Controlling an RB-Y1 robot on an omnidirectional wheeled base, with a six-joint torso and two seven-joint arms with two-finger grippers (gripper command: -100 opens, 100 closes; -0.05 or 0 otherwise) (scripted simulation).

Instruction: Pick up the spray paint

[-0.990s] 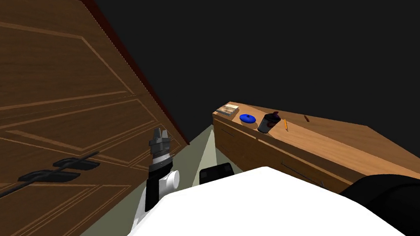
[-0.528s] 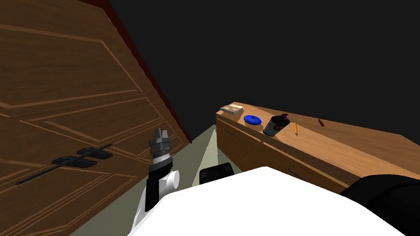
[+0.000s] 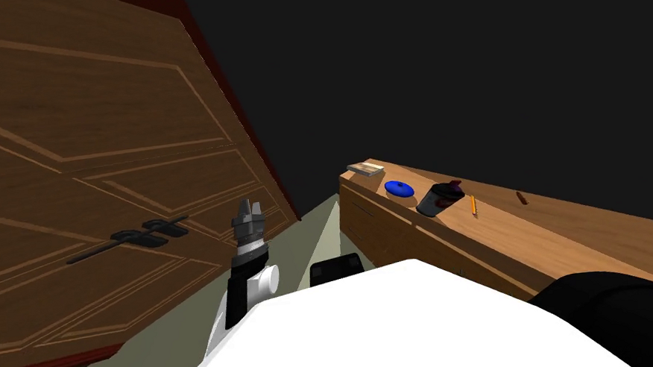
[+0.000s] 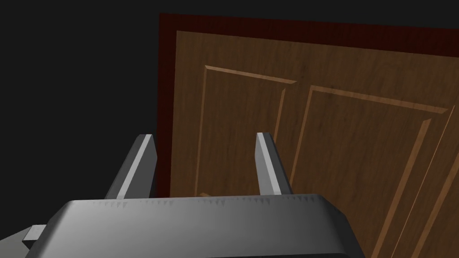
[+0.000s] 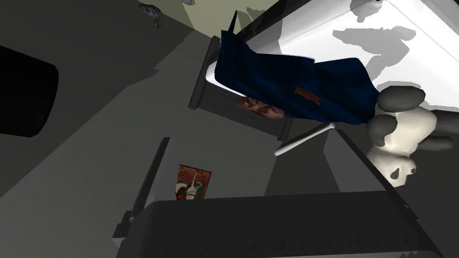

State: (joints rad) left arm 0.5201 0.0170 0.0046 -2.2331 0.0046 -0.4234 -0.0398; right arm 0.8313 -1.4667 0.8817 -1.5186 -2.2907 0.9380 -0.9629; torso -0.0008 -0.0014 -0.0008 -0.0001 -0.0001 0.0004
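Spray paint (image 3: 439, 198) on tabletop (image 3: 561, 226), at 3 o'clock from left gripper (image 3: 247, 209), well apart. Left jaws apart; right gripper (image 5: 250, 135) jaws apart.

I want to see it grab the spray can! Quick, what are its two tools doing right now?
Left tool: open, holding nothing.
Right tool: open, holding nothing.

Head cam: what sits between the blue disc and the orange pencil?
The dark spray paint can, on the wooden top, in the head view.
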